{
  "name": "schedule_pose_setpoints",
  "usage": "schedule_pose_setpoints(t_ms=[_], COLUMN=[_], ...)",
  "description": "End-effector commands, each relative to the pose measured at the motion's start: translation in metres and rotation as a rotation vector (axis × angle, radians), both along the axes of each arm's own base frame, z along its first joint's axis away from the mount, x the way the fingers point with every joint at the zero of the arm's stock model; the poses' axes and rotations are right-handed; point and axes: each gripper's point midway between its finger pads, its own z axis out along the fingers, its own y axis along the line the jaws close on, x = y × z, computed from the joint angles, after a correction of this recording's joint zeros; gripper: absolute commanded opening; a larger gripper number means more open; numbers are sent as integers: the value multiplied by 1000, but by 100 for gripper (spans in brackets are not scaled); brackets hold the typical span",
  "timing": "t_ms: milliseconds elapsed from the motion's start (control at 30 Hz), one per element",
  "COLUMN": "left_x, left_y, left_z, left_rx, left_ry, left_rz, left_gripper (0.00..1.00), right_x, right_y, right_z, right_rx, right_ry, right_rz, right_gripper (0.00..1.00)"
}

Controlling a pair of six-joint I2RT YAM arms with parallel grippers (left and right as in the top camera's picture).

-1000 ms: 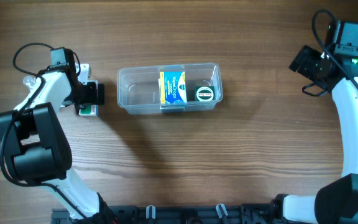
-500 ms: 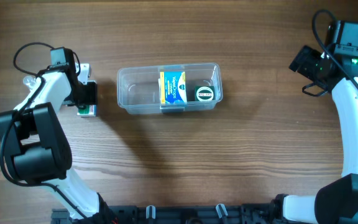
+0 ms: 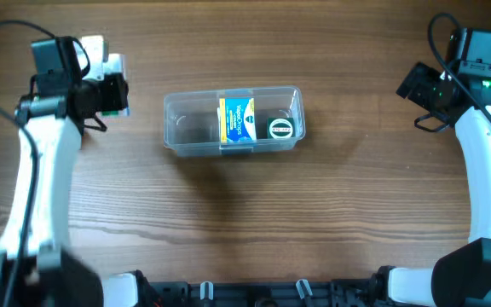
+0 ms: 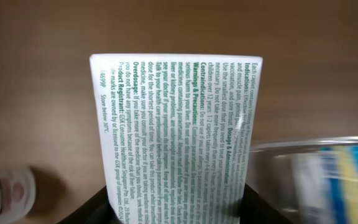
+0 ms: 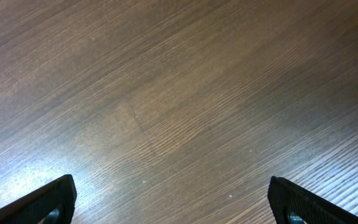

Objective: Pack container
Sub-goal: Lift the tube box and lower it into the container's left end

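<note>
A white carton printed with green text stands upright between the jaws of my left gripper, which is shut on its lower end and holds it off the table. From overhead this gripper is left of the container, and white parts and a green edge of the carton show. The container, a clear tub whose rim shows at the right of the left wrist view, holds a blue and yellow box and a round dark-lidded tin. My right gripper is open over bare wood at the far right.
A small white bottle lies on the table below and left of the held carton. The wooden table runs wide in front of the tub.
The left gripper shut on the carton beside the tub, then rose and moved toward the far side with it. The right arm has not moved.
</note>
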Motion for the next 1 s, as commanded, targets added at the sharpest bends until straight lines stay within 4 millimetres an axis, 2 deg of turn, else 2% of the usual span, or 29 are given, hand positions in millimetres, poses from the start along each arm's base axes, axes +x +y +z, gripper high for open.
schedule_pose_setpoints(t_ms=[0, 67, 100, 133, 233, 367, 433, 500, 600, 667, 733, 967], left_x=[-19, -33, -40, -48, -59, -61, -57, -48, -42, -39, -35, -24], left_y=[-55, -81, -96, -112, -145, -166, -169, -160, -159, -150, -148, -144], left_z=[73, 80, 77, 70, 43, 4, -17, -40, -60, -78, -86, -92], left_rx=[-96, -107, -129, -148, -212, -228, -219, -181, -161, -124, -105, -76], left_ry=[-164, -160, -133, -89, 44, 187, 246, 288, 326, 361, 365, 337], left_rz=[-99, -159, -180, -204, -196, -174, -159, -77, -62, 8, 21, 36], left_gripper=[50, 50, 49, 48, 44, 47, 47, 47, 48, 50, 52, 53], right_x=[1, 1, 1, 1, 1, 1, 1, 1, 1, 1, 1, 1], right_y=[1, 1, 1, 1, 1, 1, 1, 1, 1, 1, 1, 1], right_z=[-5, -5, -5, -5, -5, -5, -5, -5, -5, -5, -5, -5], right_rx=[9, 9, 9, 9, 9, 9, 9, 9, 9, 9, 9, 9], right_ry=[10, 10, 10, 10, 10, 9, 10, 9, 10, 10, 10, 10], right_rz=[3, 3, 3, 3, 3, 3, 3, 4, 3, 3, 3, 3], right_gripper=[100, 100, 100, 100, 100, 100, 100, 100, 100, 100, 99, 100])
